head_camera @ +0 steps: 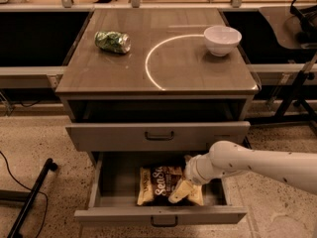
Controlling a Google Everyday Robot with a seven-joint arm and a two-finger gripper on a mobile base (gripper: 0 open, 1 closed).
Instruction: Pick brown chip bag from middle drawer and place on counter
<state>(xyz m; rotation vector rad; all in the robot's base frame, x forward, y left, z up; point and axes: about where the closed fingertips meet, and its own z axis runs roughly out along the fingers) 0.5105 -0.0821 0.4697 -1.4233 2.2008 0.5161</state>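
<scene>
Beneath the grey-brown counter [188, 78], the dark brown, cream-lettered chip bag [157, 183] is laid flat in the pulled-out shallow grey drawer [161, 215]. The cream gripper [180, 192] is set upon its right part; it holds nothing.

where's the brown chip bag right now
In the camera view the brown chip bag lies in the open middle drawer, below the counter, near the drawer's middle. The gripper is at the bag's right end.
</scene>
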